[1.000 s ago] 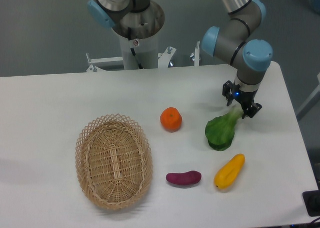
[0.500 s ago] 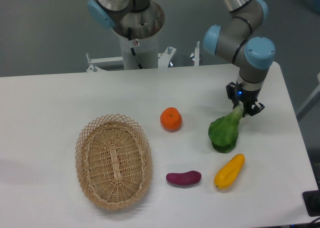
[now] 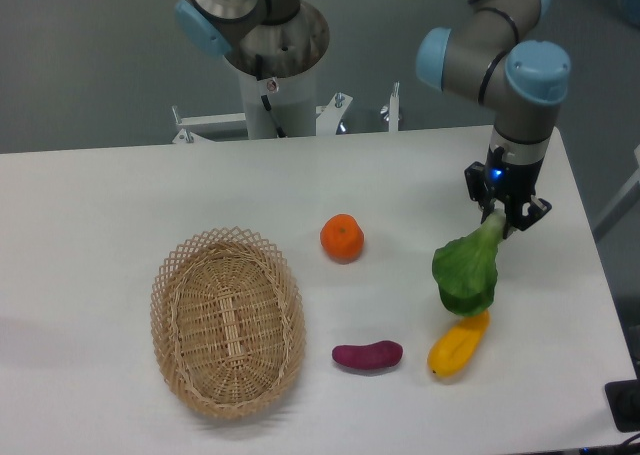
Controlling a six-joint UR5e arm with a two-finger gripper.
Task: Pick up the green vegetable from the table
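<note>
Green vegetable [image 3: 466, 272] hangs from downward-pointing end effector [image 3: 503, 218].

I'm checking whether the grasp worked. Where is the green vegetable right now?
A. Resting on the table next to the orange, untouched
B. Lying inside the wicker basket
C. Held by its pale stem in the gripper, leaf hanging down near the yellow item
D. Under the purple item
C: the gripper is shut on the pale stem of the green vegetable, whose leaf hangs down and overlaps the top of the yellow banana-shaped item.
</note>
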